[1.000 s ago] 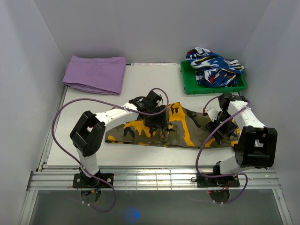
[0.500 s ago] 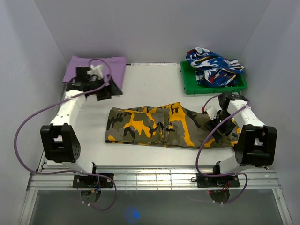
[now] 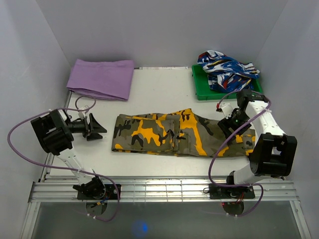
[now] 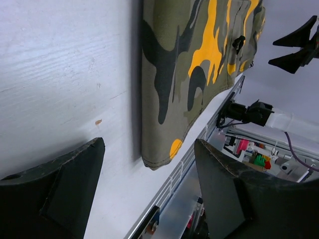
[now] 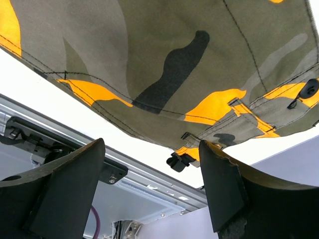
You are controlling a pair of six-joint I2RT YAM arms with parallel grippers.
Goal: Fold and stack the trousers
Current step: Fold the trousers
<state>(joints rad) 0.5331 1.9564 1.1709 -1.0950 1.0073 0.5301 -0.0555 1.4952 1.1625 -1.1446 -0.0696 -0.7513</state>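
The camouflage trousers (image 3: 169, 133) lie flat across the middle of the table, folded lengthwise, with the waist end to the right. My left gripper (image 3: 98, 130) hovers low over the bare table just left of their left end, open and holding nothing. In the left wrist view the trousers' folded edge (image 4: 199, 64) runs ahead of the open gripper (image 4: 149, 184), apart from both fingers (image 4: 55, 199). My right gripper (image 3: 230, 125) hangs above the trousers' right end, open and empty. In the right wrist view the cloth (image 5: 164, 64) and a black clip (image 5: 180, 162) lie beneath the gripper (image 5: 152, 189).
A folded purple cloth (image 3: 102, 78) lies at the back left. A green tray (image 3: 203, 92) at the back right holds a blue, white and red patterned garment (image 3: 227, 69). White walls close in three sides. Metal rails (image 3: 164, 188) run along the near edge.
My left arm left the middle of the trousers, swung past the purple cloth and came down at the near left beside the trousers. My right gripper lifted slightly and shifted back.
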